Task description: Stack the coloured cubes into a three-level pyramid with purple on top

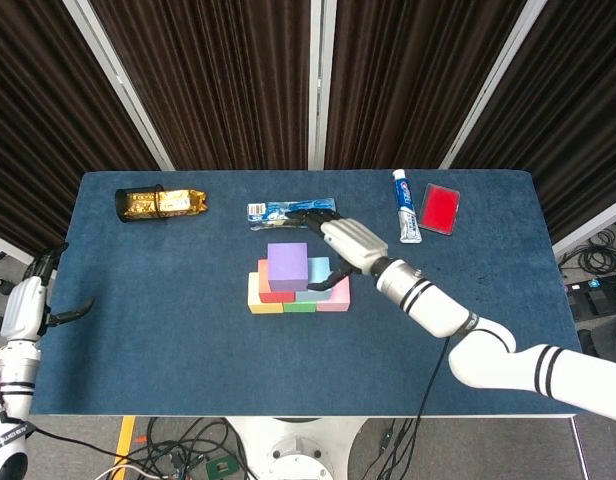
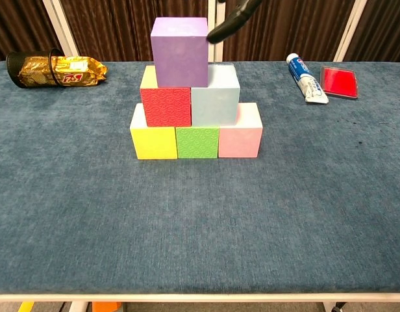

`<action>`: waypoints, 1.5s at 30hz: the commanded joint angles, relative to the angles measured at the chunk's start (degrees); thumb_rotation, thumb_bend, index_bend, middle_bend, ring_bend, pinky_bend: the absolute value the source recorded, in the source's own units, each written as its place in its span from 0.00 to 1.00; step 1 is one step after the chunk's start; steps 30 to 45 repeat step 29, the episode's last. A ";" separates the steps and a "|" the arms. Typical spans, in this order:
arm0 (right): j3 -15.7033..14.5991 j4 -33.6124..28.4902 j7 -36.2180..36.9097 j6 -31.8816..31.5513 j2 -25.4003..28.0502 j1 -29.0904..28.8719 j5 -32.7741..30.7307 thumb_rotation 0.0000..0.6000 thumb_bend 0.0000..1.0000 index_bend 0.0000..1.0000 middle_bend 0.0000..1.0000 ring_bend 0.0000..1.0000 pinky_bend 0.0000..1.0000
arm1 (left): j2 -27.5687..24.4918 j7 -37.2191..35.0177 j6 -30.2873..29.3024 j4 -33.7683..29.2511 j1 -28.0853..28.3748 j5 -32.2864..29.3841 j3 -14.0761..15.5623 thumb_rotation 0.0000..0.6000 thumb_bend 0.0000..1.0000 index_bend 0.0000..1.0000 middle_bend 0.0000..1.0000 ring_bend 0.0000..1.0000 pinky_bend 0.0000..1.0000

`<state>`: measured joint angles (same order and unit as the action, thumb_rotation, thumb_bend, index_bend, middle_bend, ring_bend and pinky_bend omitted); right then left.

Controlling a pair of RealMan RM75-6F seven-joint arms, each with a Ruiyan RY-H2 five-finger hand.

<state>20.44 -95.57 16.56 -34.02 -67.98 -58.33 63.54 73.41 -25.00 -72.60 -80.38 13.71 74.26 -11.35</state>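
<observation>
Currently, from left to right:
Left robot hand (image 1: pixel 58 300): it hangs off the left edge of the blue cloth tabletop (image 2: pixel 200 234), well apart from the blocks; its small dark fingers are apart and hold nothing, parked out of the way.
Gold foil snack packet (image 2: pixel 65 70): lies on its side at the far left, partly inside a black mesh holder (image 2: pixel 21 65), clear of the work.
Bottom row: a yellow cube (image 2: pixel 153 140), green cube (image 2: pixel 197 142) and pink cube (image 2: pixel 240 138) sit touching, giving a wide base.
Middle row: a red cube (image 2: pixel 166 105) and a light blue cube (image 2: pixel 214 96) straddle the joints below.
Purple cube (image 2: pixel 180 52): rests on top, across the seam of the middle pair, slightly left of centre; the pyramid looks complete.
Right robot hand (image 1: pixel 340 242): released, fingers spread and empty, just right of and behind the purple cube, not touching it in the chest view.
Blue wrapped packet (image 1: pixel 288 210): lies behind the stack, near the fingertips (image 1: pixel 313 215).
Toothpaste tube (image 2: pixel 306 78) and red flat box (image 2: pixel 338 81): far right, side by side.
Open room: broad bare cloth in front and to the right, likely the safest way to withdraw.
</observation>
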 commanded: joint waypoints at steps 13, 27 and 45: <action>-13.70 -14.09 -34.82 -39.02 15.44 26.21 5.77 1.00 0.00 0.00 0.00 0.00 0.00 | -0.03 11.20 -9.73 5.35 -0.64 7.79 1.55 1.00 0.18 0.10 0.09 0.00 0.09; -22.59 2.11 -25.06 -59.72 2.07 46.39 19.40 1.00 0.00 0.00 0.00 0.00 0.00 | -8.12 29.30 -8.11 -4.74 -4.75 12.94 11.77 1.00 0.07 0.12 0.04 0.00 0.10; -22.49 3.83 -23.11 -59.88 0.97 47.12 20.19 1.00 0.00 0.00 0.00 0.00 0.00 | -8.17 32.34 -8.83 -5.77 -5.36 12.76 11.95 1.00 0.07 0.11 0.04 0.00 0.10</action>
